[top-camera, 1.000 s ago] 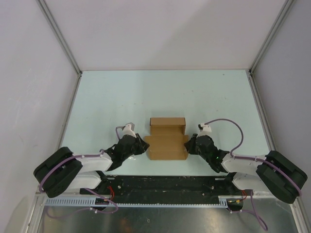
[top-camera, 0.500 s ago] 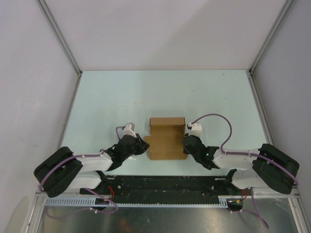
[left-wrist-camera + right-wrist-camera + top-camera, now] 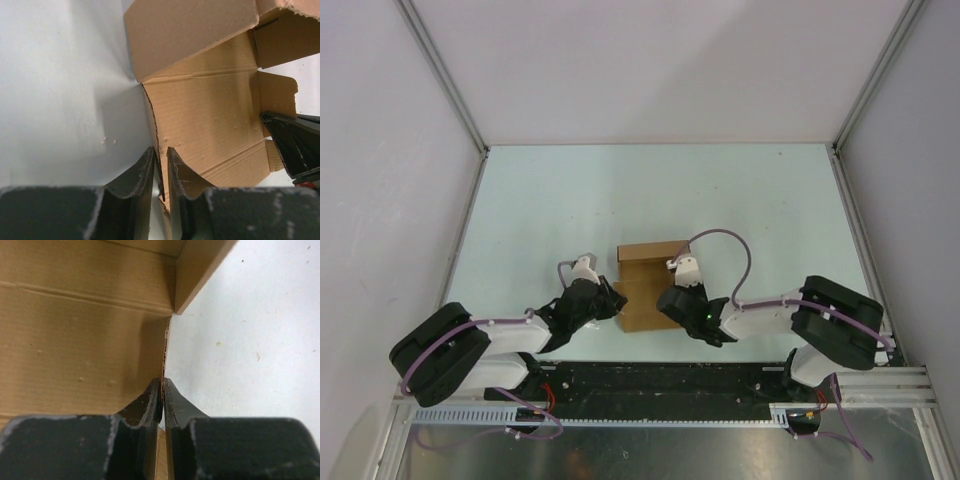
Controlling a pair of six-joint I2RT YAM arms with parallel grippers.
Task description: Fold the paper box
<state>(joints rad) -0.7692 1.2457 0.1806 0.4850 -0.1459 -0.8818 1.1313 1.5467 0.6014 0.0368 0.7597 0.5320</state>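
The paper box [image 3: 642, 290] is a brown cardboard sheet, partly folded, lying on the table near the front, between the two arms. Its back wall stands up. My left gripper [image 3: 616, 303] is slightly open around the raised left edge of the box [image 3: 210, 115], and the thin edge runs between the fingers of the left gripper [image 3: 160, 162]. My right gripper [image 3: 672, 298] sits over the right part of the sheet. In the right wrist view the right gripper [image 3: 162, 390] is shut on the upright right side flap of the box [image 3: 75, 340].
The pale green table [image 3: 570, 200] is enclosed by white walls with metal posts at left, right and back. A black mounting rail [image 3: 650, 378] runs along the near edge behind the arm bases. The right gripper's black finger [image 3: 295, 145] shows at the box's right side.
My right gripper has moved left, carrying the box's right side flap inward over the sheet. The box has shifted slightly left and turned a little. The left arm has stayed still.
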